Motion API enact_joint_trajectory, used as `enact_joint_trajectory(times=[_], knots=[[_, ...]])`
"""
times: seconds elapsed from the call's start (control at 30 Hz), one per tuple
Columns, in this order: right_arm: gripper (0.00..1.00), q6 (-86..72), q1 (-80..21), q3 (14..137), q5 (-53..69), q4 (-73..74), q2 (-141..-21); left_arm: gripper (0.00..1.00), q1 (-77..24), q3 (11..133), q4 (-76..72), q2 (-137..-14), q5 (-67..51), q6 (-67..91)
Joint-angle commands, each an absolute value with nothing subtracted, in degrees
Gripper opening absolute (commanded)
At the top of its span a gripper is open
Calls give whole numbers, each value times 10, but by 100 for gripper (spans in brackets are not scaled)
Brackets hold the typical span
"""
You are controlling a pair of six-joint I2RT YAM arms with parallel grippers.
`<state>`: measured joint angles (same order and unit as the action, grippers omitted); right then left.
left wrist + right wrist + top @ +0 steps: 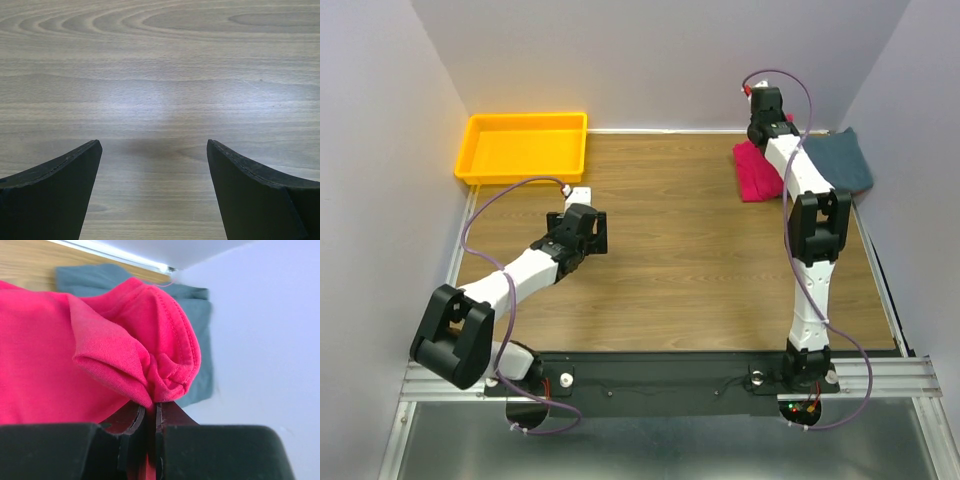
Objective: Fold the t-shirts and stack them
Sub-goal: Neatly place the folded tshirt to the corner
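The crimson-pink t-shirt (pixel 756 170) lies bunched at the back right of the table. My right gripper (pixel 151 406) is shut on a gathered fold of it (pixel 125 355), near the back wall; the arm hides the fingers in the top view. The teal-blue t-shirt (pixel 840 160) lies folded just to the right of the pink one and shows behind it in the right wrist view (pixel 200 330). My left gripper (pixel 154 150) is open and empty, low over bare wood at the left of the table (pixel 588 232).
A yellow plastic tray (pixel 525 147) stands at the back left corner. Walls close in the table on the left, back and right.
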<state>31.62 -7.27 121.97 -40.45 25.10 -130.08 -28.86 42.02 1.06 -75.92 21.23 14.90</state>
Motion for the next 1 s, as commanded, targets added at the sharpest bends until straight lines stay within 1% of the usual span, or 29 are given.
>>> enact_joint_trajectory(times=[0.0,0.63,0.97], knots=[[0,363,-54,1237,-447,162,-1287,99,-290,439,-6,-764,233,142],[1,426,-35,1228,-415,94,-1240,99,-294,448,-1,-792,233,140],[2,426,-3,1169,-398,51,-1231,99,-296,454,-1,-802,236,140]])
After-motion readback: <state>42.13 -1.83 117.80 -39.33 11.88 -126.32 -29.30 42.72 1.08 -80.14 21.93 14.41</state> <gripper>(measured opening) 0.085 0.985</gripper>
